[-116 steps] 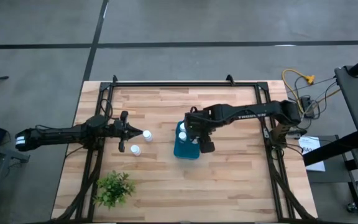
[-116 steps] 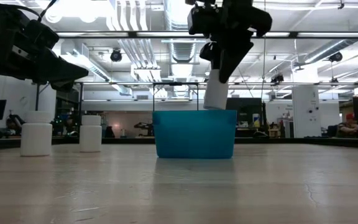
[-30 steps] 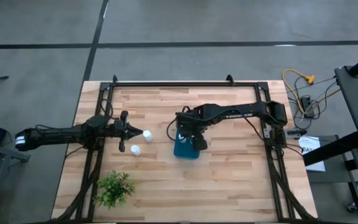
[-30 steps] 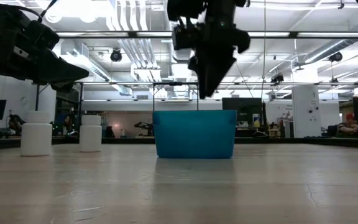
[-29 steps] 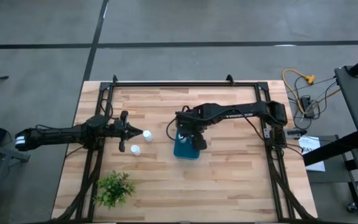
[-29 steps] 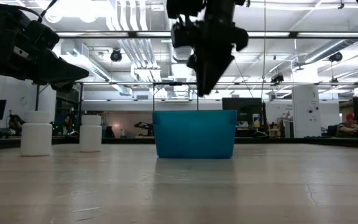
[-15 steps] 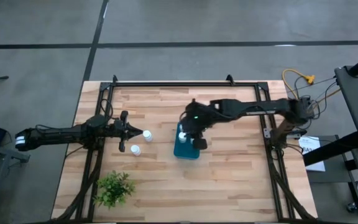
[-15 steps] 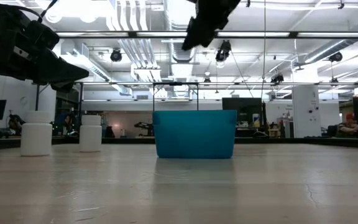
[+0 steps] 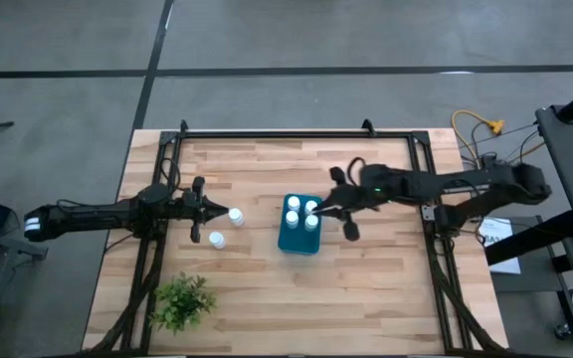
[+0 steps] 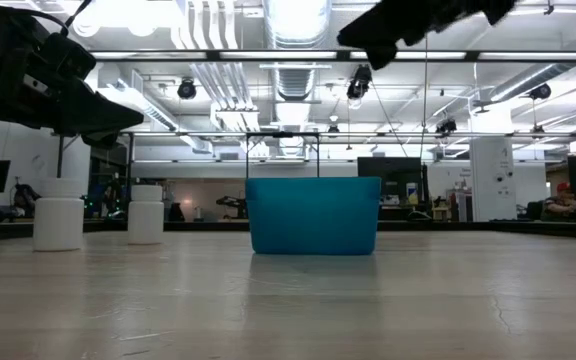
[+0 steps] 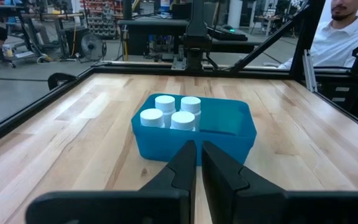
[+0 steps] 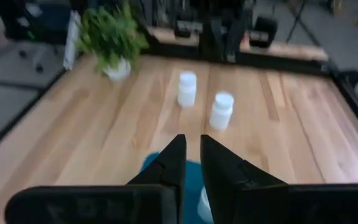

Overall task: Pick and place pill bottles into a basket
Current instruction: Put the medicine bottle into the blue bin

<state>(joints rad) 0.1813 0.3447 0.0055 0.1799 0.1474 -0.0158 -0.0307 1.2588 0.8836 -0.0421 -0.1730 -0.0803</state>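
Observation:
The teal-blue basket (image 9: 297, 242) (image 10: 313, 215) (image 11: 229, 134) stands mid-table with several white pill bottles (image 9: 292, 204) (image 11: 183, 120) upright inside. Two more pill bottles (image 9: 236, 215) (image 9: 217, 240) (image 10: 58, 212) (image 12: 221, 109) stand on the wood to its left. My left gripper (image 9: 217, 210) (image 11: 197, 149) hovers shut above those two, pointing at the basket and touching nothing. My right gripper (image 9: 328, 211) (image 10: 366, 42) (image 12: 191, 142) hangs high over the basket's right edge, pointing nearly level toward the table's left, fingers together with nothing between them.
A small green plant (image 9: 180, 301) (image 12: 109, 34) stands at the near left corner. A black metal frame (image 9: 277, 134) runs along the table's edges. Cables (image 9: 480, 139) lie off the right side. A person in a white shirt (image 11: 347, 34) sits beyond the table.
My right gripper has risen from just above the basket. It has tipped from pointing down to nearly level. The bottles in the basket, covered by the arm before, now show from above.

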